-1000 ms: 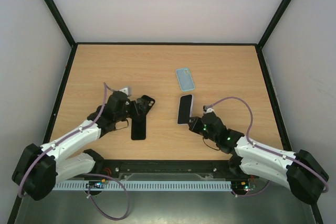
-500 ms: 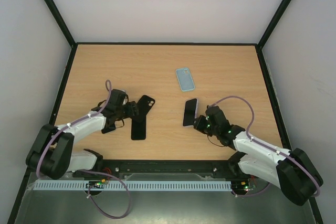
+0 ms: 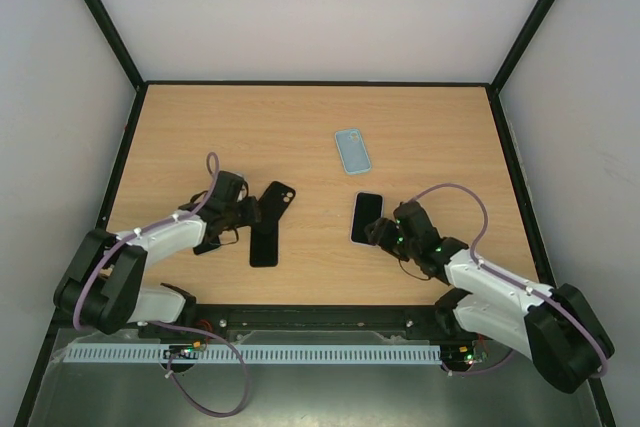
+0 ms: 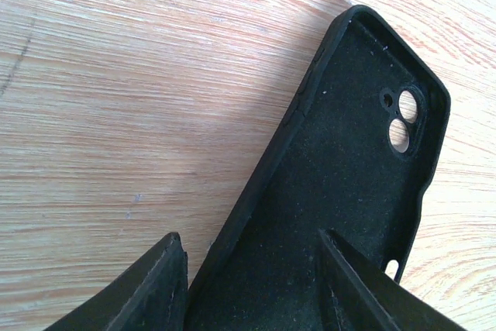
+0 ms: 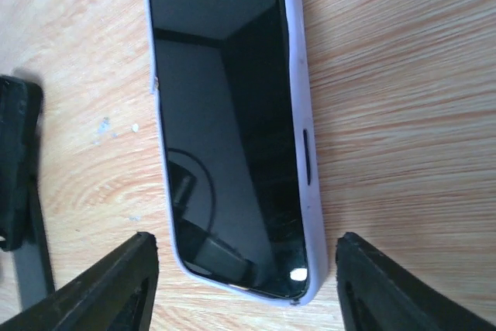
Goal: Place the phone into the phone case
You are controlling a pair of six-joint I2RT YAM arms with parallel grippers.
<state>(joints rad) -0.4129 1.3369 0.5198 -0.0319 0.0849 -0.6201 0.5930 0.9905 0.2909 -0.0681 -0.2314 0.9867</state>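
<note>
Left fingers [image 4: 167,288] stand apart, straddling one side wall of the black phone case [image 4: 349,191], whose open side faces up left of the surface's [image 3: 300,127] middle. Further right, the right fingers [image 5: 116,284], also spread, flank the near end of the lilac-edged phone [image 5: 225,129], which lies screen up.

Lilac-edged phone [image 5: 232,125] lies screen-up, well apart from black case [image 4: 349,191].
</note>
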